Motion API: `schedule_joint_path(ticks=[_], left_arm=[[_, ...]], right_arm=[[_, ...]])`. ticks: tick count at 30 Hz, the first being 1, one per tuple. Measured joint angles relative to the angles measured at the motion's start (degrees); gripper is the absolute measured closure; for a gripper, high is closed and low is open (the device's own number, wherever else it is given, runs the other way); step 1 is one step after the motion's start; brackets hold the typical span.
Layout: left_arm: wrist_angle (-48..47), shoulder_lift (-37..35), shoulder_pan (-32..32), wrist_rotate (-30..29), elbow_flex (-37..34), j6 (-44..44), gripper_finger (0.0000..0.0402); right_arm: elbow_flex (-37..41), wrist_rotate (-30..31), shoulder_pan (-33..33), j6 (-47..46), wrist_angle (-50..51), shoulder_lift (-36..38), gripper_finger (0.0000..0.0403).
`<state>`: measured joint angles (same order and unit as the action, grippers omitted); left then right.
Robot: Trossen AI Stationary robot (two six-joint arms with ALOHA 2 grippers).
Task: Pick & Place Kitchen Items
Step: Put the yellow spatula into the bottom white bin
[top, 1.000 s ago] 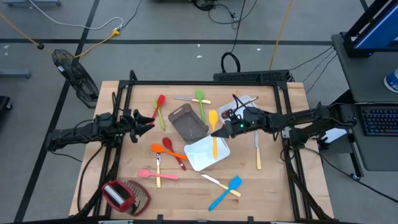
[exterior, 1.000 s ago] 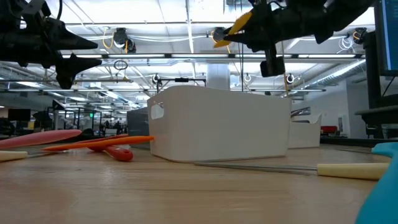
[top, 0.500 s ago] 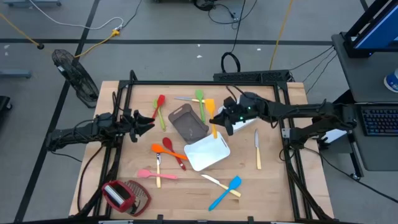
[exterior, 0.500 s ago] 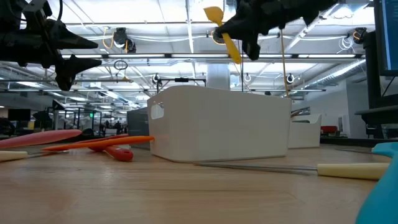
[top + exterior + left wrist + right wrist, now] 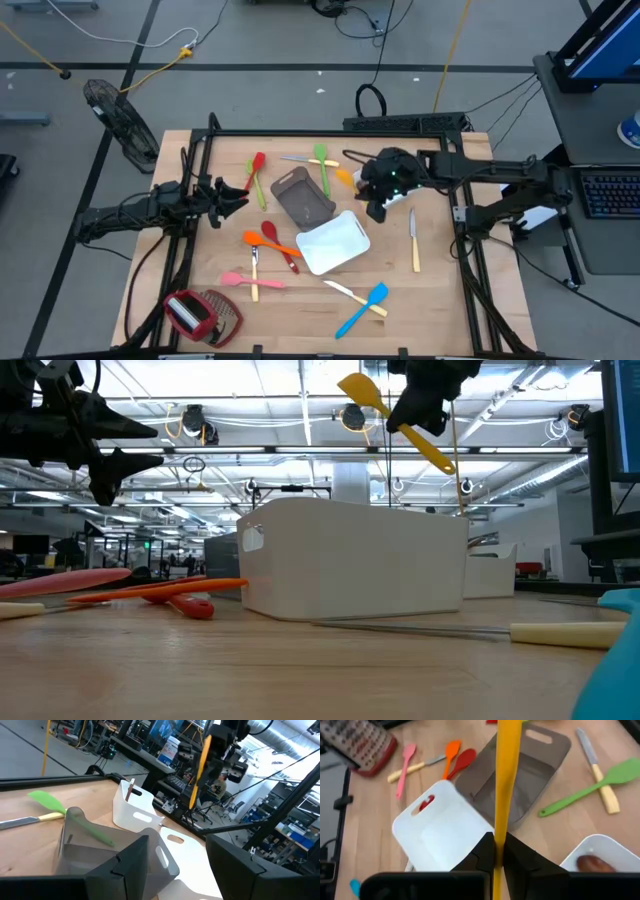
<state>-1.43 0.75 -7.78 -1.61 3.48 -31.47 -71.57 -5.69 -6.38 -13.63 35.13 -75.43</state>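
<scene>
My right gripper [image 5: 368,195] hangs high to the right of the table's middle, beyond the white tray's far right corner. It is shut on a yellow spatula [image 5: 395,422], whose blade [image 5: 345,178] shows beside it in the high view. At the table's left my left gripper [image 5: 235,195] waits open and level, holding nothing. Other utensils lie flat on the wood: a green spatula [image 5: 322,165], a red spoon [image 5: 257,170], an orange and a red spoon [image 5: 270,238], a pink spoon [image 5: 240,280] and a blue spatula [image 5: 365,305]. My right gripper pinches the yellow spatula's handle [image 5: 502,827] between its two fingers, about midway along it. The fingers slant down from the table's right side. The spatula is lifted clear and tilted, its blade [image 5: 360,390] up toward the left and its handle end [image 5: 440,460] lower.
A white bin [image 5: 605,852] with a brown wooden spoon [image 5: 592,863] in it stands at the far right, partly under my right arm. A pale-handled knife [image 5: 414,240] lies to the right of the white tray. A red grater [image 5: 200,315] sits at the near left corner.
My right gripper has risen and drawn back toward the table's far right, rolling its wrist. The yellow spatula, held throughout, was roughly level in the air over the white tray and now slants with its blade up.
</scene>
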Motion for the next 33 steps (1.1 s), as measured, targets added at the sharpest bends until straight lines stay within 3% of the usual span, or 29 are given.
schedule_joint_path(ticks=[8,13,20,30,33], left_arm=[[2.01,-0.02,0.0,-0.02,0.0,-0.59,0.0199],[2.14,0.04,-0.01,-0.04,0.0,-0.74,0.0199],[1.42,0.7,-0.01,-0.17,0.01,-0.57,0.0199],[1.18,2.21,0.01,-1.01,0.02,-0.32,0.0199],[1.06,2.97,-0.01,-1.5,0.02,-0.3,0.0199]], right_arm=[[-0.05,3.64,7.04,7.7,0.24,-4.88,0.0391],[-1.31,10.32,10.94,11.72,5.09,-9.87,0.0391],[-8.62,27.95,15.22,18.99,17.23,-16.4,0.0391],[-11.43,55.19,19.78,43.33,18.18,-23.72,0.0385],[-11.41,59.42,20.9,49.4,18.23,-26.14,0.0384]])
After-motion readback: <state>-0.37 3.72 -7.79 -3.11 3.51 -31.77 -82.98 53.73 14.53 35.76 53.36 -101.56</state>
